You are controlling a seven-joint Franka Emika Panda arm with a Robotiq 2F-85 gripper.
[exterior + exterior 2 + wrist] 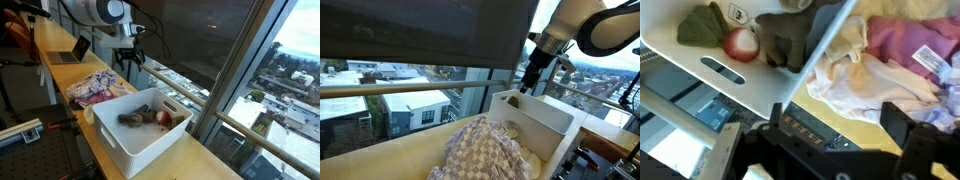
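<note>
Gripper (526, 85) hangs empty, jaws spread, by the white bin (545, 115) — an exterior view hides its inside; the wrist view shows a red ball (740, 44) there.

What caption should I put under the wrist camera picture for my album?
Open pincer hovers above a white bin of soft things and a heap of clothes.

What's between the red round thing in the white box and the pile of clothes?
In the wrist view, a grey-brown stuffed animal lies next to the red round thing, then the white box's wall, with the pile of clothes right outside.
</note>
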